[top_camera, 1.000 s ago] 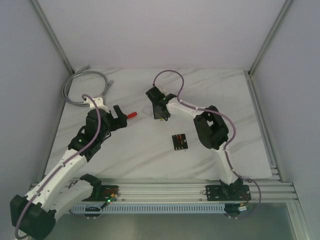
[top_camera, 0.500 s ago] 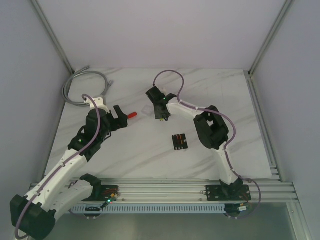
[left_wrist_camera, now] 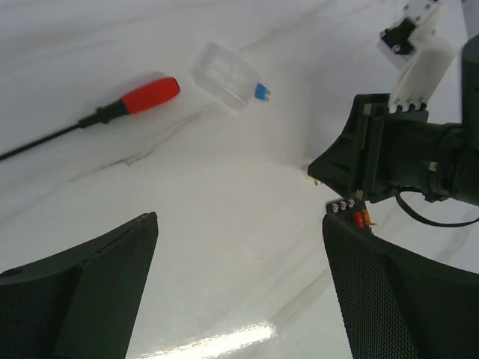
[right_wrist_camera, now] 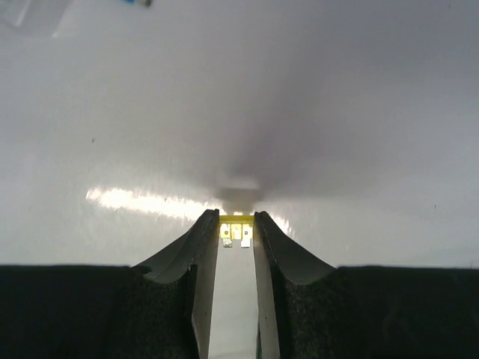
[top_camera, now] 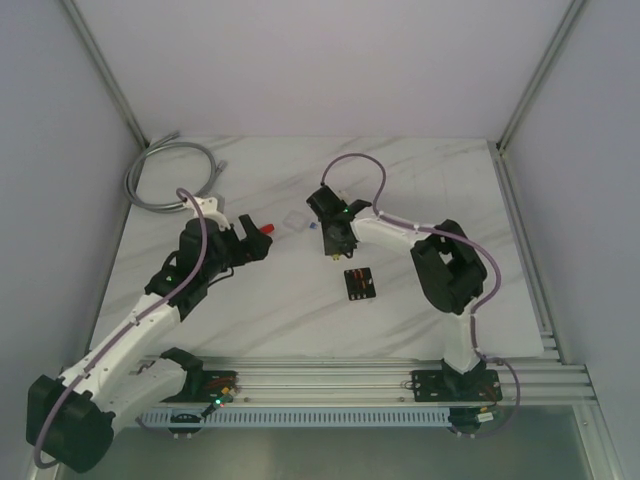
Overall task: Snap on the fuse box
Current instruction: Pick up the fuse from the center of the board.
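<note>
The fuse box [top_camera: 359, 284] is a small black square with coloured fuses, lying flat on the marble table in front of the right arm. My right gripper [top_camera: 332, 248] hovers just behind and to the left of it, apart from it. In the right wrist view the right gripper [right_wrist_camera: 236, 217] is shut on a tiny yellow fuse [right_wrist_camera: 236, 230], pinched at the fingertips over bare table. My left gripper [top_camera: 256, 241] stands wide open to the left, and the left wrist view shows nothing between its fingers [left_wrist_camera: 239, 224].
A clear square cover [left_wrist_camera: 224, 73] with a small blue fuse [left_wrist_camera: 260, 91] beside it lies behind the grippers. A red-handled tool [left_wrist_camera: 150, 93] lies left of the cover, close to the left gripper. A grey cable [top_camera: 165, 170] is coiled at the back left.
The right gripper closed on the yellow fuse and moved right and nearer, toward the fuse box. The left arm reached forward and right, nearer the red-handled tool.
</note>
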